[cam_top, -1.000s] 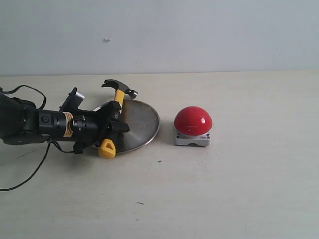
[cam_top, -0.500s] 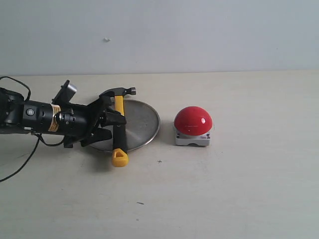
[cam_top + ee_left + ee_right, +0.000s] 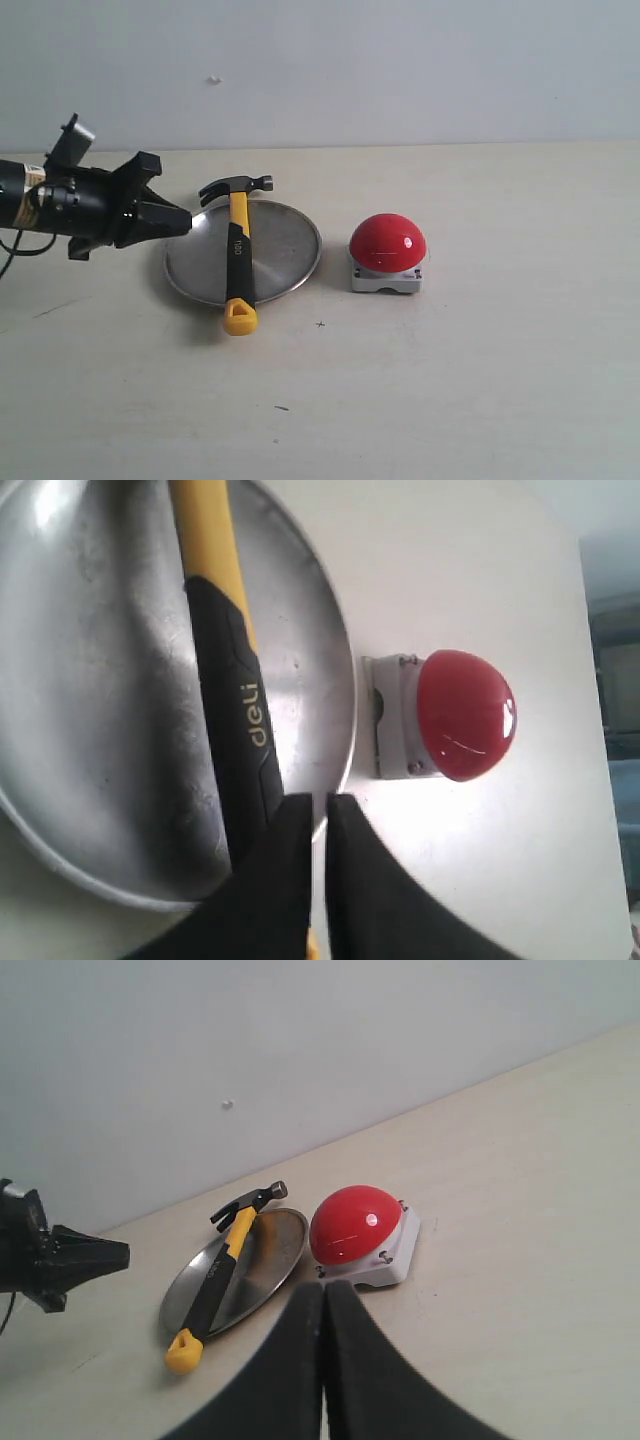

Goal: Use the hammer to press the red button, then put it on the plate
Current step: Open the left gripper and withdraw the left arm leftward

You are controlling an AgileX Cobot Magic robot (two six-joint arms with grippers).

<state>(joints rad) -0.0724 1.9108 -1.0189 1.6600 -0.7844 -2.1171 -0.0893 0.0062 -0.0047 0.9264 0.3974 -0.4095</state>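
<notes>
The hammer (image 3: 238, 250) lies across the steel plate (image 3: 285, 245), dark head past the far rim, yellow loop hanging over the near rim onto the table. To the plate's right the red button (image 3: 387, 243) sits on its grey base. My left gripper (image 3: 185, 222) hovers just beyond the plate's left rim, shut and empty, clear of the hammer. In the left wrist view its tips (image 3: 318, 800) stand over the hammer's handle and the plate's rim, with the button (image 3: 462, 715) off to the right. My right gripper (image 3: 323, 1288) is shut and empty, back from the button (image 3: 355, 1225), the plate (image 3: 268, 1245) and the hammer (image 3: 215, 1275).
A pale wall runs along the table's far edge. Bare tabletop lies in front of the plate and to the right of the button. The left arm's black cable trails off at the left edge.
The left gripper let go of the hammer, which now rests across the plate, then drew back to the left and closed. The button and right gripper have not moved.
</notes>
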